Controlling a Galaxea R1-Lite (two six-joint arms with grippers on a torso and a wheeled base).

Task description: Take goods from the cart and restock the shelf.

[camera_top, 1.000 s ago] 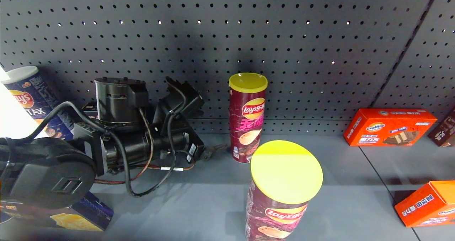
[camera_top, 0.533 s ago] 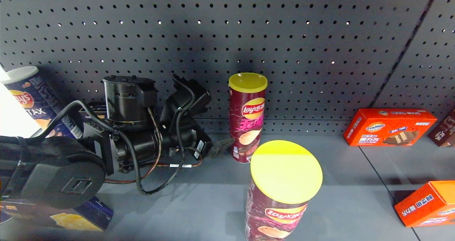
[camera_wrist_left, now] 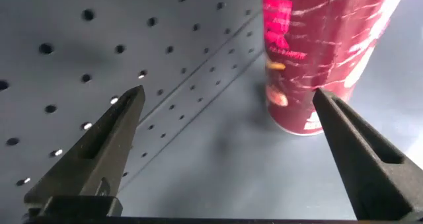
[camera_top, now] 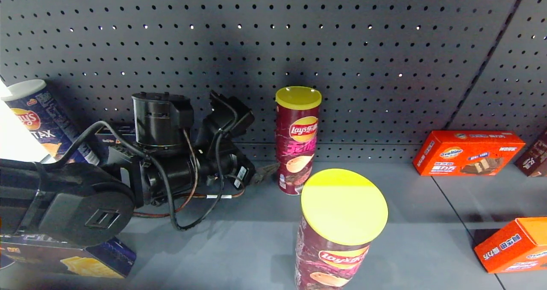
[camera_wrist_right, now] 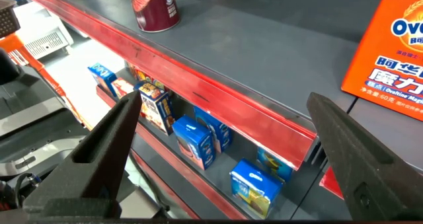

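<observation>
Maroon crisp can (camera_top: 298, 140), yellow-lidded with oval logo label, stands just beside the spread-open left gripper (camera_wrist_left: 228, 95)

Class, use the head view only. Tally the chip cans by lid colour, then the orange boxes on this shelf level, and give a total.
Yellow-lidded chip cans: 2
White-lidded chip can: 1
Orange boxes: 2
Total: 5
</observation>
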